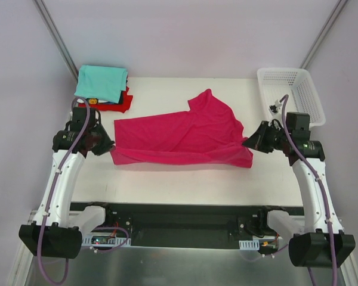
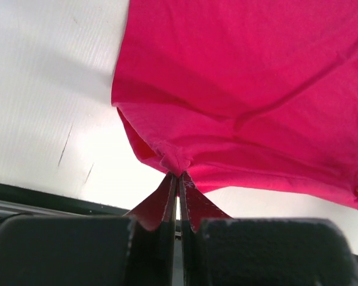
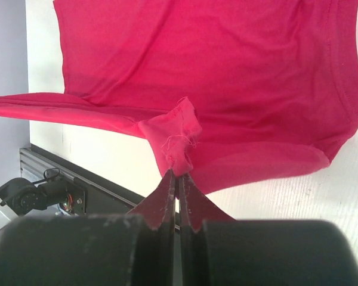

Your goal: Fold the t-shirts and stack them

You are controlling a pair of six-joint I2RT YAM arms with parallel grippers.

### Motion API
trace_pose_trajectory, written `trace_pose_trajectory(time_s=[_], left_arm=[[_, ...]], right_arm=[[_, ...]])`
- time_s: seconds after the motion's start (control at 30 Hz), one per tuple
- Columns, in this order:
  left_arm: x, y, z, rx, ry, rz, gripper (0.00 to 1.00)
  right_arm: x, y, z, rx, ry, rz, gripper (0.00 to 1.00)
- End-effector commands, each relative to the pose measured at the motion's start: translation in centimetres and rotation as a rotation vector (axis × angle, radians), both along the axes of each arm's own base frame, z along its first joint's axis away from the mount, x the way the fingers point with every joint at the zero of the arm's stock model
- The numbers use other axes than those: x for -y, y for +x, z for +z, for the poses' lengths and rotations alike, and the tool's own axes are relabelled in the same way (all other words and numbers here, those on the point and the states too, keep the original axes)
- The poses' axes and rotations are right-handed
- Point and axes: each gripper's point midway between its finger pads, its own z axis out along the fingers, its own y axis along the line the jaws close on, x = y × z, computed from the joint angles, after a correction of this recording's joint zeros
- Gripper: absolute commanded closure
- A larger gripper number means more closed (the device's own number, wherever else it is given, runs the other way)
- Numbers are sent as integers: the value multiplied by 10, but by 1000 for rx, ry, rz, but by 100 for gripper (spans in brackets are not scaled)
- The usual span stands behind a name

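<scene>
The big pink t-shirt [image 1: 179, 134] lies across the middle of the table [image 1: 185, 179]. It is soft and light and will flop and slide, so edges and corners are the best spots to grab. The left gripper [image 2: 178, 179] pinches its near left edge and the right gripper [image 3: 179, 176] pinches a bunched bit on the right (both squeezed tight on cloth). The folded shirts [image 1: 101, 83] sit at the far left corner, and I can't tell how many hide under the teal one

White table [image 1: 185, 182] bears magenta t-shirt [image 1: 179, 137], folded t-shirts [image 1: 101, 83], mesh basket [image 1: 301, 89].
</scene>
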Motion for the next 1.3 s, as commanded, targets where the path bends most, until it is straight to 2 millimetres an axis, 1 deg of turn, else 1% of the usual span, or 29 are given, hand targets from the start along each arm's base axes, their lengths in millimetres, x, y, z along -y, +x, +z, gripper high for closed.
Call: trace_pose_trajectory(time_s=[0.0, 0.03, 0.17, 0.3, 0.37, 0.5, 0.63, 0.73, 0.8, 0.97, 1.07, 1.27], left_arm=[[5, -25, 4, -12, -16, -10, 100], [6, -29, 8, 4, -23, -11, 100], [7, -39, 11, 10, -28, -13, 100], [7, -44, 16, 18, -27, -13, 100], [7, -45, 15, 16, -29, -14, 100], [5, -45, 5, -22, -16, -4, 100], [5, -39, 0, -37, -14, 4, 100], [9, -38, -2, -42, -36, 12, 100], [13, -43, -8, -43, -42, 5, 100], [15, -56, -20, -53, -57, 40, 100], [11, -60, -28, -64, -40, 66, 100], [10, -66, -38, -113, -30, 65, 100]], right_arm=[[0, -22, 10, 20, -10, 6, 99], [0, -25, 11, 17, -10, 6, 99], [0, -35, 17, 31, -10, 4, 99], [0, -36, 17, 27, -8, 4, 99], [-1, -35, 17, 30, -8, 8, 99], [-1, -26, 17, 30, -9, 8, 99], [1, -12, 14, 18, -29, 24, 99], [-1, -5, 17, 23, -25, 32, 99], [-2, -2, 16, 23, -25, 35, 99], [0, -3, 8, 15, -38, 39, 99], [1, -1, 1, 4, -41, 33, 99], [0, 17, 1, 6, -30, 24, 99]])
